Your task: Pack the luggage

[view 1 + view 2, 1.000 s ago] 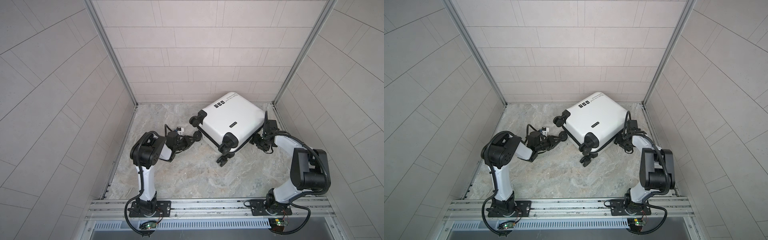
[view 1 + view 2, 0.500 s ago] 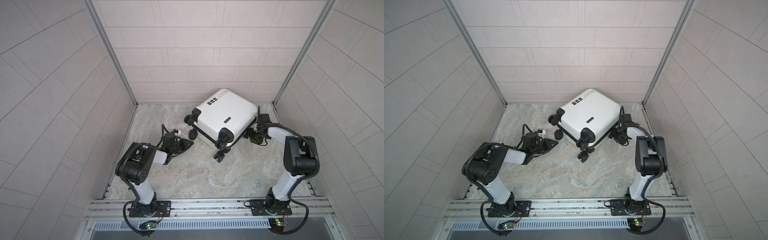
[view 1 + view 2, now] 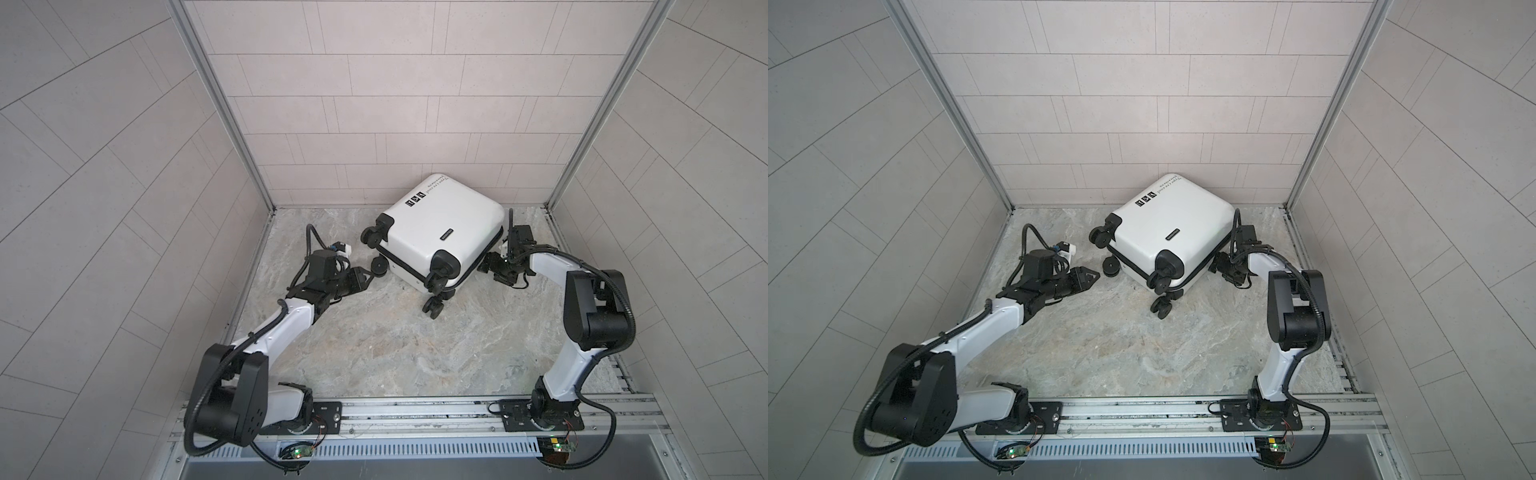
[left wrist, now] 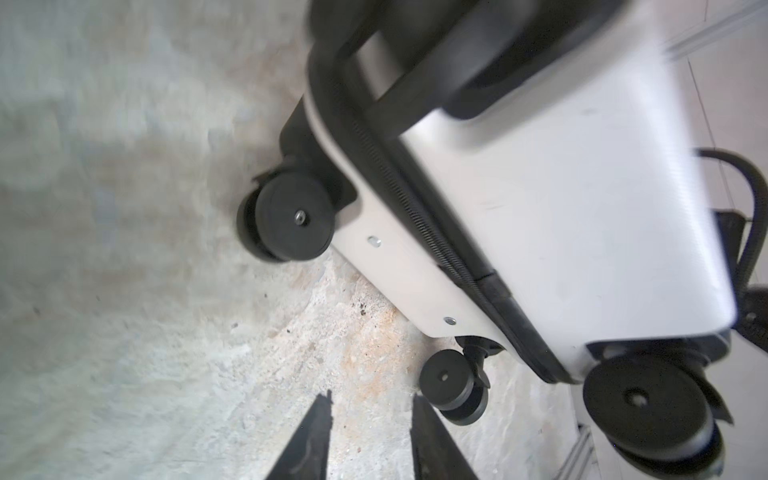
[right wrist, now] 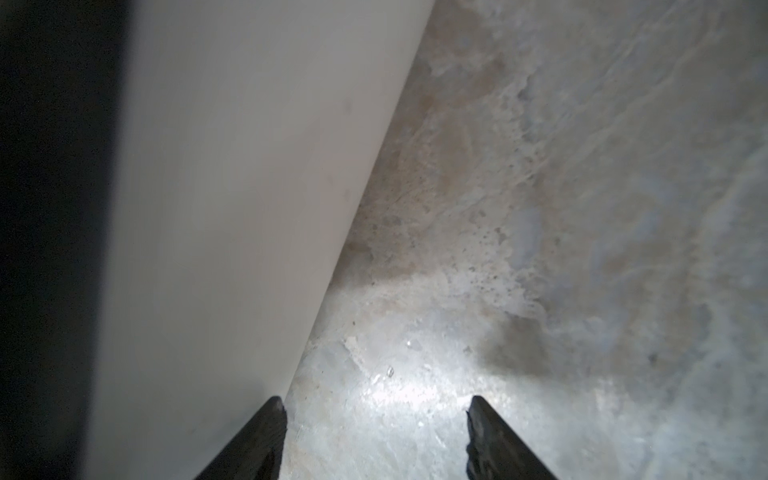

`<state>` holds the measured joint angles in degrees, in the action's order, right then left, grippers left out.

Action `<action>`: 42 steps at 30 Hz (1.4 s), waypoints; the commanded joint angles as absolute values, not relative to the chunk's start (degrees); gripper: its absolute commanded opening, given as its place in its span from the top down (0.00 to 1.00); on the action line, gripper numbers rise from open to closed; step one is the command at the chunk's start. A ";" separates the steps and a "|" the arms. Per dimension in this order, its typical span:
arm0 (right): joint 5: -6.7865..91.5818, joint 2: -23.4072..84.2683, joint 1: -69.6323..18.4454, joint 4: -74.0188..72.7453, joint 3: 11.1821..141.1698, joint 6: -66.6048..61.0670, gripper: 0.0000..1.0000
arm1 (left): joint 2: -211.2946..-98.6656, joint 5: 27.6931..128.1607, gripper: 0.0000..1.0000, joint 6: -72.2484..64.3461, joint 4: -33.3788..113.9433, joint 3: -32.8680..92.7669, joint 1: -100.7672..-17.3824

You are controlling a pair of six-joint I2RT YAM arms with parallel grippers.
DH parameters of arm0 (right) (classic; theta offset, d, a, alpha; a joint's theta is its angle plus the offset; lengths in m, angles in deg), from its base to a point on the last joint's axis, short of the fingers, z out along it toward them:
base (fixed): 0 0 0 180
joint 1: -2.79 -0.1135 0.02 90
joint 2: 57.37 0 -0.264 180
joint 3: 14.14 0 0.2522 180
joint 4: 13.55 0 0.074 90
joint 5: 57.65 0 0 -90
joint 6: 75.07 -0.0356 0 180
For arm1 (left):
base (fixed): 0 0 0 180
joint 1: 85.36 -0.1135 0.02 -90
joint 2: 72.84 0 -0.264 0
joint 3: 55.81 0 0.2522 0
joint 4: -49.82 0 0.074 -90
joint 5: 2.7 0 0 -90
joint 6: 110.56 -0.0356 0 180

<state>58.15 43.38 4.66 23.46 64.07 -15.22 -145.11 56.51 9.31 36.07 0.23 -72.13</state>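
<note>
The only markings are on the white top shell of the luggage (image 3: 449, 224). A row of three small black square icons (image 3: 414, 202) sits near its far-left corner, and a short line of black text (image 3: 436, 183) runs along the far edge, seen in both top views but too small to read. A small black badge (image 3: 446, 235) at mid-shell carries lettering that cannot be read either.

- The luggage (image 3: 440, 232) was a small white hard-shell suitcase with black wheels and a black zipper band.
- It was closed, lying tilted near the back wall, with small black icons and text on its top shell.
</note>
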 commanded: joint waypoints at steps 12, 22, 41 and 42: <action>59.28 31.68 4.11 23.56 58.15 -12.59 0.26 | -143.00 64.27 0.28 -13.59 33.68 5.95 -71.98; 60.74 29.99 3.37 23.93 58.37 -12.58 0.26 | -156.84 63.04 0.27 -28.53 27.58 18.18 -72.18; 60.56 29.81 3.06 25.35 57.69 -11.62 0.26 | -170.85 51.88 0.37 -34.06 27.16 32.04 -73.30; 60.56 29.94 3.06 25.42 57.83 -11.59 0.26 | -170.71 52.08 0.37 -34.41 27.10 31.97 -73.29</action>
<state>60.81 30.92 3.43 24.16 57.93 -12.45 -170.88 56.21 -31.19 23.75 29.69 -73.88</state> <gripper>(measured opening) 0.744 0.626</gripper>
